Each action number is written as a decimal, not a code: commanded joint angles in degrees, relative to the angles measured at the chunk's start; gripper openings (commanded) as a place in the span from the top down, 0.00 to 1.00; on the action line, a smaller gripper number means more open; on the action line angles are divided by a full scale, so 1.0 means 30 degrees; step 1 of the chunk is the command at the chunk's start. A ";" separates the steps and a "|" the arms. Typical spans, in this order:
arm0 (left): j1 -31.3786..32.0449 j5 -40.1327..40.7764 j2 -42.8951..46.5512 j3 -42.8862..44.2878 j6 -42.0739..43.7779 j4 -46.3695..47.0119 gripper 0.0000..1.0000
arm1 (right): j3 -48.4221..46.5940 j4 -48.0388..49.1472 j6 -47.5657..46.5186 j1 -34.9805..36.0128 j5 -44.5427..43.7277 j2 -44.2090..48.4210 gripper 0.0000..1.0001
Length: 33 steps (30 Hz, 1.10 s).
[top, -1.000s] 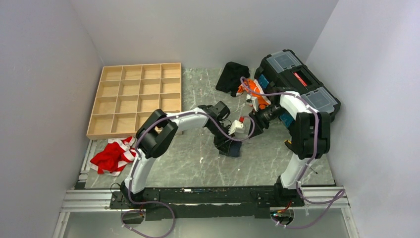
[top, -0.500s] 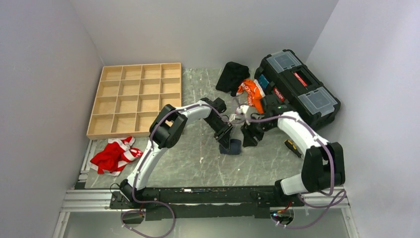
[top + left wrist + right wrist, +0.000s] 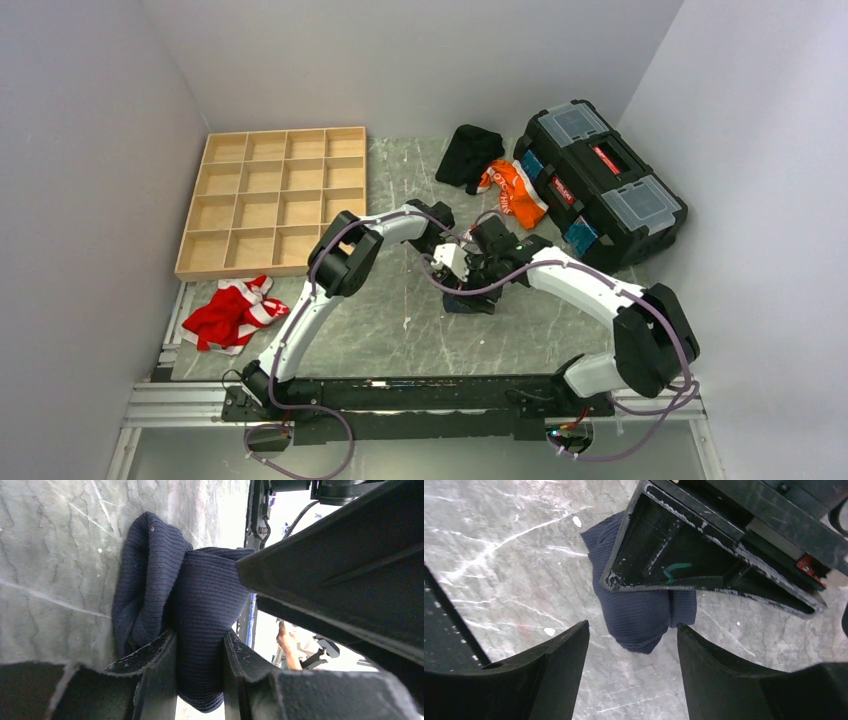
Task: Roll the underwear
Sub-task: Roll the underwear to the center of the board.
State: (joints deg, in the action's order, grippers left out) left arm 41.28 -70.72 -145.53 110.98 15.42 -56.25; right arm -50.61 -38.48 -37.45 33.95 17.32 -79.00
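The navy ribbed underwear (image 3: 470, 297) lies bunched into a roll on the marble table, mid-centre. My left gripper (image 3: 199, 645) is shut on a fold of the underwear (image 3: 200, 610), which bulges out between the fingers. In the top view the left gripper (image 3: 455, 278) sits over the roll. My right gripper (image 3: 633, 635) is open and empty, hovering just above the underwear (image 3: 644, 617) with the left gripper's finger (image 3: 664, 565) across it. In the top view the right gripper (image 3: 478, 275) is right beside the left one.
A wooden compartment tray (image 3: 268, 196) stands at the back left. A red and white garment (image 3: 230, 312) lies at the front left. A black garment (image 3: 470, 152), an orange garment (image 3: 514, 190) and a black toolbox (image 3: 600, 172) sit at the back right.
My right arm has swung in from the toolbox side to the roll, its gripper now over the underwear beside the left gripper. The left gripper stayed on the underwear.
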 commanded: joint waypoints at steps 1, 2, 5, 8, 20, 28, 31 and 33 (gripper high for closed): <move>0.0356 0.2407 -0.1349 -0.0079 0.0660 -0.0406 1.00 | 0.0239 0.1342 -0.0215 0.1026 -0.2167 -0.0836 0.33; 0.0345 0.2393 -0.1373 -0.0072 0.0664 -0.0447 1.00 | 0.0296 0.1430 -0.0258 0.1329 -0.2258 -0.1045 0.33; 0.0339 0.2287 -0.1448 -0.0022 0.0799 -0.0618 1.00 | 0.0494 0.1665 -0.0364 0.1843 -0.2677 -0.1757 0.33; 0.0333 0.2112 -0.1491 0.0016 0.0929 -0.0808 1.00 | 0.0591 0.1888 -0.0407 0.2190 -0.2752 -0.2445 0.35; -0.0057 0.1867 -0.1179 -0.0320 0.1194 -0.0988 0.87 | 0.0465 0.1036 -0.0449 0.2334 -0.1855 -0.4828 0.87; -0.1070 0.2842 0.0291 -0.1255 0.1318 -0.0488 0.59 | 0.0409 0.0101 -0.0575 0.2228 -0.1116 -0.5203 1.00; -0.1431 0.3133 0.0859 -0.2009 0.1452 -0.0164 0.48 | 0.0405 -0.0074 -0.0603 0.2006 -0.0797 -0.5224 1.00; -0.1661 0.3303 0.1174 -0.2618 0.1612 -0.0024 0.46 | 0.0366 -0.0155 -0.0640 0.1838 -0.0592 -0.5324 1.00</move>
State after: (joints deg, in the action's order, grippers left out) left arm 39.53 -72.16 -143.87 106.98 15.99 -57.56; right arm -51.96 -36.21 -38.98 39.92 11.68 -90.80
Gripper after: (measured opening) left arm 0.516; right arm 0.211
